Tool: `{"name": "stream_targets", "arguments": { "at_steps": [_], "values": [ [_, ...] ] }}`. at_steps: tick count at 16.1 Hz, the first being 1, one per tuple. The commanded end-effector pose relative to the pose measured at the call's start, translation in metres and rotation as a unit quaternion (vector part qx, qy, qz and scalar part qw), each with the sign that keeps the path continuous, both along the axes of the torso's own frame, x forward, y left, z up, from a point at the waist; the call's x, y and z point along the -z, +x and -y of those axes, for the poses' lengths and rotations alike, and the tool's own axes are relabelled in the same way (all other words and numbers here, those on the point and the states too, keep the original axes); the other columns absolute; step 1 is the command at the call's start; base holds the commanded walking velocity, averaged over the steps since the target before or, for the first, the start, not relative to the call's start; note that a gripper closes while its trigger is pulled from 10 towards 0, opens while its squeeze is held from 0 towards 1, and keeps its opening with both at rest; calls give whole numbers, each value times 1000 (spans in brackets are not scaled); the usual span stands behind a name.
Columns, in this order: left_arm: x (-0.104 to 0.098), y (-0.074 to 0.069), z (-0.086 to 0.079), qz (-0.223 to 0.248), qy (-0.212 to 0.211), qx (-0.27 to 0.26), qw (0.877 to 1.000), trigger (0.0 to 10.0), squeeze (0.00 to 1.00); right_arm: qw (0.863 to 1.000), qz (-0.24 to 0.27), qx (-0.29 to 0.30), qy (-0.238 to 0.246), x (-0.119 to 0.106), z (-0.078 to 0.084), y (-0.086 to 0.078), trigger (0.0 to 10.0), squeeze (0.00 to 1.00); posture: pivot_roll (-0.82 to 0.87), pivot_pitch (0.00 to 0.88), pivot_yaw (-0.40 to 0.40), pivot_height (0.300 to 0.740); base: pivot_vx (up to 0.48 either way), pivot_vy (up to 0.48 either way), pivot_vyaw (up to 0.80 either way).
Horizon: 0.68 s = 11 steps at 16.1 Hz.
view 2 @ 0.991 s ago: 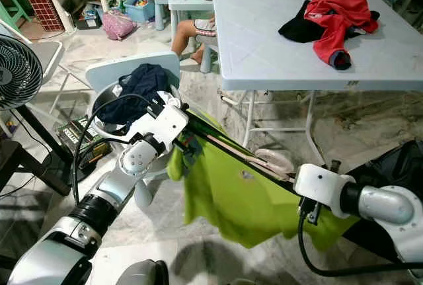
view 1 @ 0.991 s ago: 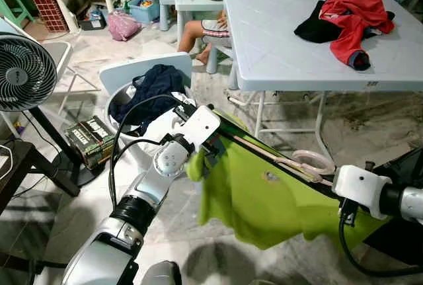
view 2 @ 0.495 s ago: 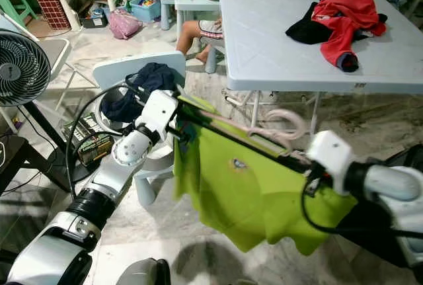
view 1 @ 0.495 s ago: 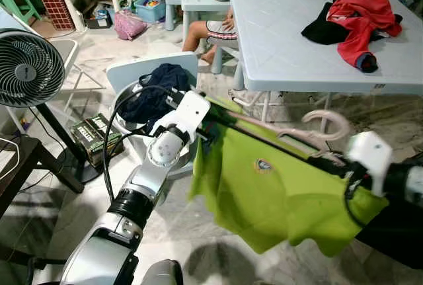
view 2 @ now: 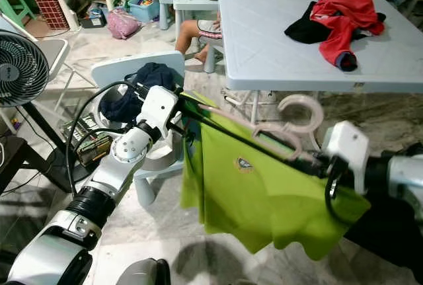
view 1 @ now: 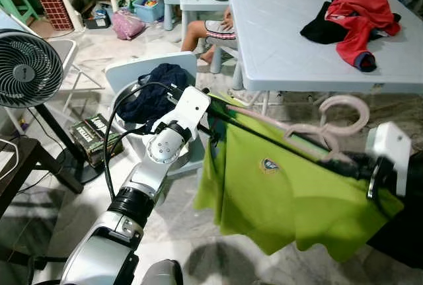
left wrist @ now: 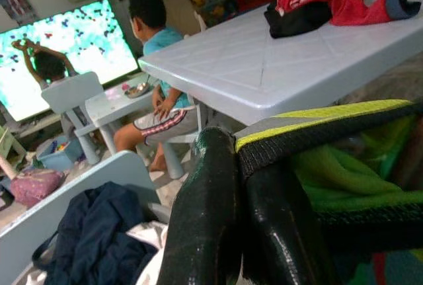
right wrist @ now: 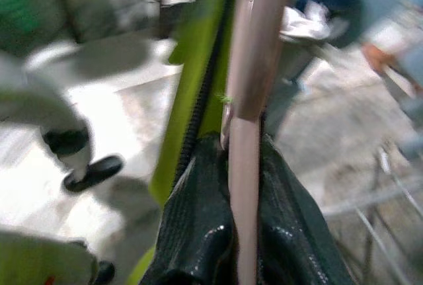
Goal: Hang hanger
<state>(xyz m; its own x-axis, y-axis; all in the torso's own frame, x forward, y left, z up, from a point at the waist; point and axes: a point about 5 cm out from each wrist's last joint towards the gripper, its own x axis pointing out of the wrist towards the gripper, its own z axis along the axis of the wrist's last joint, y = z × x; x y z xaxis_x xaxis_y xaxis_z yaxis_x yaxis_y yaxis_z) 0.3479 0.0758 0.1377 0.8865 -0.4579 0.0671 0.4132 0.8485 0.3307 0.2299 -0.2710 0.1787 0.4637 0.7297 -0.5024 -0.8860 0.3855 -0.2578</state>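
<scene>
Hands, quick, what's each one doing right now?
Left hand: closed on the green shirt.
Right hand: closed on the pink hanger.

Table (view 1: pixel 291 47) stands ahead, with clothes (view 1: pixel 353 17) on its far right part. A shirt (view 1: pixel 284 192) on a hanger (view 1: pixel 310 129) hangs before the table. A chair (view 1: pixel 135 73) and fan (view 1: pixel 23 70) stand left of the table.

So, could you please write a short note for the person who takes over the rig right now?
Left gripper: shut on the collar end of the lime-green polo shirt.
Right gripper: shut on the pale pink plastic hanger at the shirt's other end.
The shirt is stretched between both arms, above the floor, in front of the grey plastic table. The hanger lies along the shirt's top edge, hook up.
Done: shirt and hanger lifted together.
Left: find a rail and hang the hanger; none is in sight.
</scene>
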Motion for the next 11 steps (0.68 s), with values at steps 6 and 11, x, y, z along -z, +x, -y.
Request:
{"name": "stream_targets", "arguments": {
  "at_steps": [6,11],
  "values": [
    [16,9,-101,-73,-23,-202,976,0,0,974,-21,-17,-224,16,57,-14,10000,0,-110,56,2,740,0,0,0],
    [31,5,-84,-139,-83,-178,971,0,0,995,49,16,-81,-14,33,11,10000,0,-107,62,3,740,0,0,0]
  ]
}}
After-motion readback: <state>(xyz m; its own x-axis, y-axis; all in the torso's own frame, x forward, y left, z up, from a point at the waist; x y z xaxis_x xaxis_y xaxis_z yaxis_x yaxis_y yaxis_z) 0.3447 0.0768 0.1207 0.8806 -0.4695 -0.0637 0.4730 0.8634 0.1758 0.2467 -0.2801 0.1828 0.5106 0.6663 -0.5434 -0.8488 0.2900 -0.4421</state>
